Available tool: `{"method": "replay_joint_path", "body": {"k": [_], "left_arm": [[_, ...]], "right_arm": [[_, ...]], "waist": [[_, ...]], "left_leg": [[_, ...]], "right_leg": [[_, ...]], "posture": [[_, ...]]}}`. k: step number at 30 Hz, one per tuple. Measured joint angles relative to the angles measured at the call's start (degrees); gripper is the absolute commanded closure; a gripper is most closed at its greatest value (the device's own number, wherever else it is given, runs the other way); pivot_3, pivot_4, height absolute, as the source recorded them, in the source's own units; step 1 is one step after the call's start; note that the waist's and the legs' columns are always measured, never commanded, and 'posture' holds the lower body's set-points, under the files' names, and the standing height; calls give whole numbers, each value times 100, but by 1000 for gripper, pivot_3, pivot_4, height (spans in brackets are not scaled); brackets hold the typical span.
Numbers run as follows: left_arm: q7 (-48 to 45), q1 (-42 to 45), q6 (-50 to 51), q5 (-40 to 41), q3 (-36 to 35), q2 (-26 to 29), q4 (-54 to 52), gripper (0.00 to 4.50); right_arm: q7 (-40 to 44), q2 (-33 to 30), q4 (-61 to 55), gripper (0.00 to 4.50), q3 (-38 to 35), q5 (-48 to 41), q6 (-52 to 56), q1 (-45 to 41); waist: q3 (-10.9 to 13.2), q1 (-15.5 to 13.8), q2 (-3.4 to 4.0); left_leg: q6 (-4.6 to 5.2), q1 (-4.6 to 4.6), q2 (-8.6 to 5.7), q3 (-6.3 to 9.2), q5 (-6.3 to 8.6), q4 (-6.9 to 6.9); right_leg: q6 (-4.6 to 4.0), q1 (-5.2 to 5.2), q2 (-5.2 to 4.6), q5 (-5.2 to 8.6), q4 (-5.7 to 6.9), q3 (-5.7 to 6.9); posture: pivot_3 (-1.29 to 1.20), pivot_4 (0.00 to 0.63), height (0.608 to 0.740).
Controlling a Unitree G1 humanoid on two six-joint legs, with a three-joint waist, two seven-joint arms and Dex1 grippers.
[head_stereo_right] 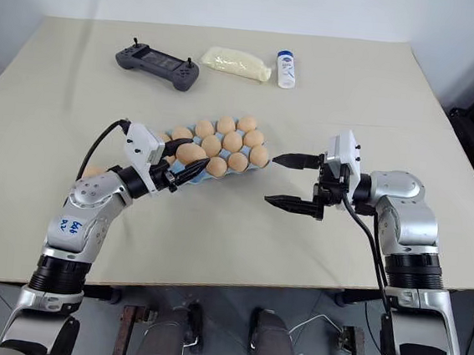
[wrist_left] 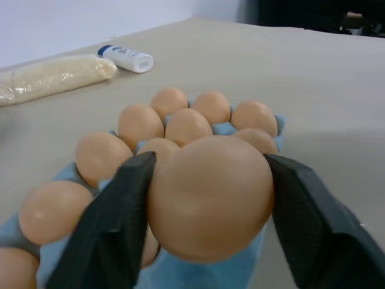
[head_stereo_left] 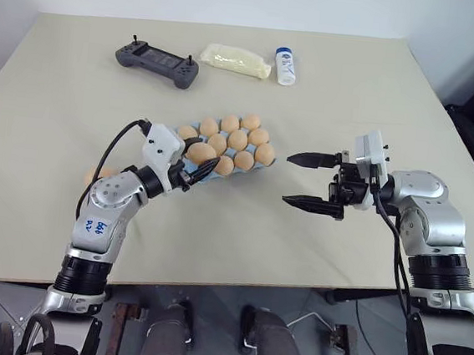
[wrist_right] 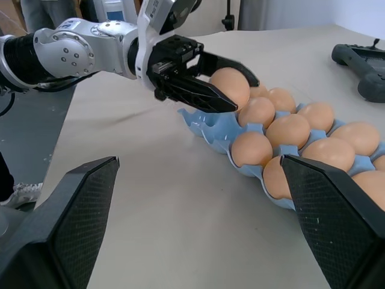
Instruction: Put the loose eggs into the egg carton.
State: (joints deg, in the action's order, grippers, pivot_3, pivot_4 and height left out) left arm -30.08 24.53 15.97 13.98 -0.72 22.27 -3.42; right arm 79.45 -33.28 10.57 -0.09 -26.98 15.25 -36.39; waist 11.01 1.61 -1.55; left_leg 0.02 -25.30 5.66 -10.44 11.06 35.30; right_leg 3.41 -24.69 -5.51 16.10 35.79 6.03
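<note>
Left of centre in the left eye view, the left gripper (head_stereo_left: 197, 172) holds one tan egg (head_stereo_left: 201, 151) between its jaws, grasping it across its width, directly over the near-left end of the light blue egg carton (head_stereo_left: 265, 164) on the desk (head_stereo_left: 329, 94). The empty cups appear to lie just below and beside the held egg, so the coming move seems a short lowering. Another loose egg (head_stereo_left: 96, 173) lies at the frame's left, behind that arm. The right gripper (head_stereo_left: 308, 182), jaws released wide, hangs right of the carton, well apart.
</note>
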Motion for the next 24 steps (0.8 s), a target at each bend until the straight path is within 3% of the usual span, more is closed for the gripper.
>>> {"method": "replay_joint_path", "body": {"k": [2, 9, 15, 18, 24], "left_arm": [[3, 2, -19, -45, 0, -8, 60, 63], [-50, -15, -18, -73, -1, 26, 87, 63], [-124, -80, 67, 49, -201, 269, -493, 63], [-195, -330, 193, 205, -498, 530, -908, 63], [-101, -1556, 503, 723, -1756, 788, -1748, 63]], "right_arm": [[-28, 0, -26, 0, 0, -2, 5, 23], [-76, 0, -51, 0, 0, -2, 42, 73], [-88, 2, -88, 0, 4, -2, 59, 72], [-89, 10, -90, 0, 8, -1, 68, 71], [-34, 30, -97, 0, 7, -35, 69, 73]], "waist": [[0, -2, 0], [0, -2, 0], [0, 6, 0], [0, 16, 0], [0, 19, 0]], "left_leg": [[0, 1, 0, 0, 0, 0], [0, 1, 1, 0, 0, 10], [0, 0, 5, 0, 0, 8], [-1, 2, 7, 0, 0, 6], [-3, 4, 13, 0, 2, 0]], "right_leg": [[0, -1, 1, 0, 4, 1], [0, 1, 0, 0, 9, 2], [-2, -1, 1, 1, 9, 2], [-4, -1, 2, 2, 9, 1], [-7, -3, -3, 4, 7, 1]], "posture": [[0, 150, 740], [0, 150, 740], [0, 150, 740], [0, 150, 740], [0, 150, 740]]}}
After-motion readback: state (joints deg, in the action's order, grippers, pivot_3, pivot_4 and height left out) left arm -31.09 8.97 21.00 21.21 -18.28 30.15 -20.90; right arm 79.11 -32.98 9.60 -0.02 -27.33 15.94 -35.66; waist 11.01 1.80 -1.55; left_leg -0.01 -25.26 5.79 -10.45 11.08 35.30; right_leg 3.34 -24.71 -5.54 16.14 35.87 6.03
